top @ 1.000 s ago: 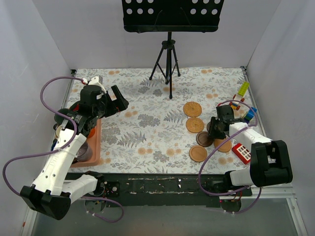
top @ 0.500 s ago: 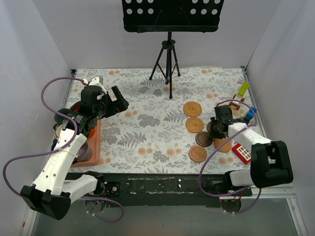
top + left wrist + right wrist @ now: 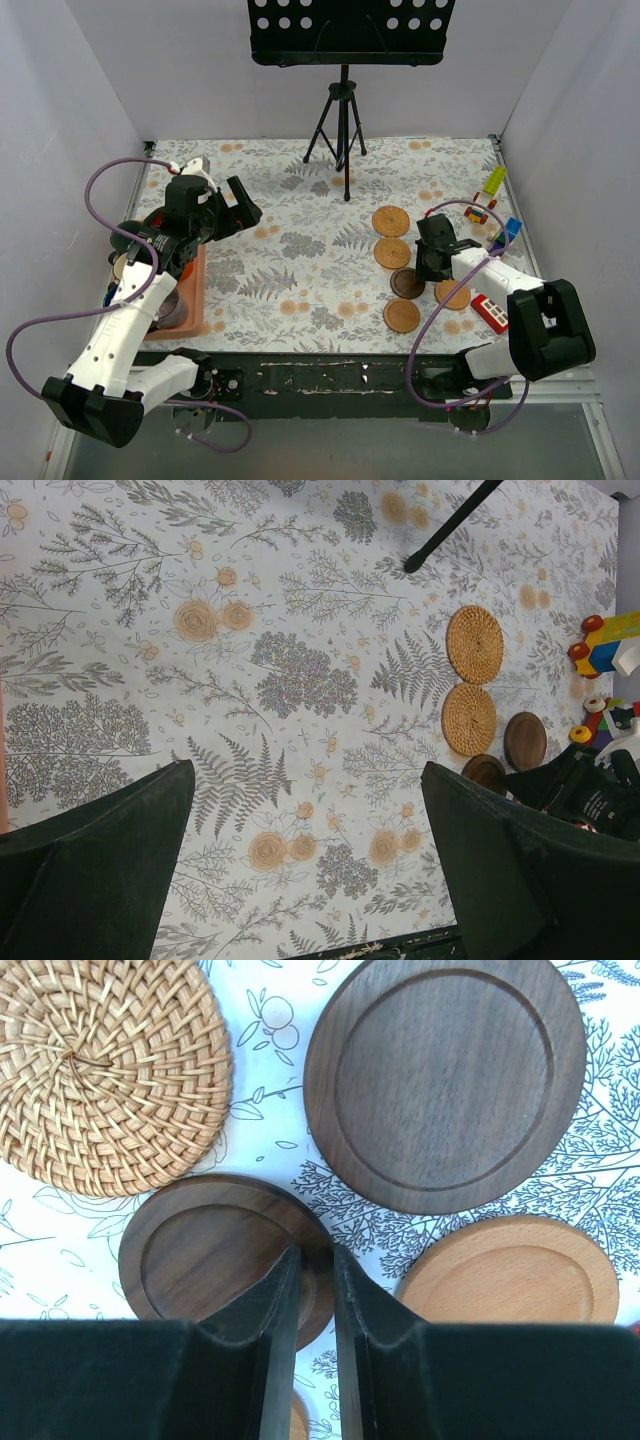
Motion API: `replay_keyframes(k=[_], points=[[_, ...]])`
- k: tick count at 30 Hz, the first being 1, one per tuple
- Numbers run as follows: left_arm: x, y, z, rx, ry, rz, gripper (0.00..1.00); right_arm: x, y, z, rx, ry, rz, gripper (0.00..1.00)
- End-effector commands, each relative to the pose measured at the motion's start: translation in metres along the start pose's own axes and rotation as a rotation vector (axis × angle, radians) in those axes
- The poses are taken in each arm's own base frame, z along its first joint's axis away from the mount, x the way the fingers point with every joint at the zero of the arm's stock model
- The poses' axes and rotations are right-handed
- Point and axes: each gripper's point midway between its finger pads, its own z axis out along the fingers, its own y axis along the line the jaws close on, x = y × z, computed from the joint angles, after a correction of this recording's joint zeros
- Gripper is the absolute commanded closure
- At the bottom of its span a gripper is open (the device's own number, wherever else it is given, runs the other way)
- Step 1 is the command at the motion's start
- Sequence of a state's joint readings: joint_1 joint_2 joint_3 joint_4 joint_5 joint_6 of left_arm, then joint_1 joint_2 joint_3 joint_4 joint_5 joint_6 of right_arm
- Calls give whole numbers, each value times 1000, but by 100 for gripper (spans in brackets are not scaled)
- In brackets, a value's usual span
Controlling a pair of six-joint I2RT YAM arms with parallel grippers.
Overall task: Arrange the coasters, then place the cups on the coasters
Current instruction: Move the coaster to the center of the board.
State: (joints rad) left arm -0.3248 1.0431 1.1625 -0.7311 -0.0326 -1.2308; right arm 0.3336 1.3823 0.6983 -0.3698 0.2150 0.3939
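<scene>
Two woven rattan coasters (image 3: 391, 221) (image 3: 393, 253) lie right of centre, with a dark brown coaster (image 3: 407, 284) and two orange-brown ones (image 3: 402, 315) (image 3: 453, 294) nearer me. My right gripper (image 3: 318, 1252) (image 3: 428, 262) is shut on the rim of that dark brown coaster (image 3: 210, 1260). A second dark brown coaster (image 3: 445, 1080) lies beyond it, beside a rattan coaster (image 3: 105, 1070). My left gripper (image 3: 307, 775) (image 3: 238, 208) hangs open over the left of the cloth, holding nothing. The cups sit on the pink tray (image 3: 197, 300), mostly hidden by my left arm; a greyish one (image 3: 170, 305) shows.
A black music stand on a tripod (image 3: 342, 130) stands at the back centre. Colourful toy blocks (image 3: 495, 182) and a red toy house (image 3: 490, 308) lie along the right wall. White walls close in both sides.
My right gripper's jaws have narrowed onto the dark brown coaster's rim, and the gripper has shifted a little left. The left arm has not moved.
</scene>
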Motion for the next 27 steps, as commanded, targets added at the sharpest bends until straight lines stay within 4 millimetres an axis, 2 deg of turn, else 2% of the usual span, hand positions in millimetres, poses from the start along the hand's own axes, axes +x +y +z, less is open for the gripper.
replay_keyframes(k=[1, 12, 19, 27], points=[[-2, -6, -9, 34, -23, 3, 2, 52, 9, 1, -12, 188, -29, 76], [-1, -3, -10, 30, -25, 2, 2, 74, 26, -3, -10, 230, -113, 78], [0, -4, -10, 34, -21, 2, 2, 64, 55, -3, -51, 207, -176, 80], [2, -4, -10, 32, -19, 5, 2, 51, 103, 2, -111, 191, -274, 80]])
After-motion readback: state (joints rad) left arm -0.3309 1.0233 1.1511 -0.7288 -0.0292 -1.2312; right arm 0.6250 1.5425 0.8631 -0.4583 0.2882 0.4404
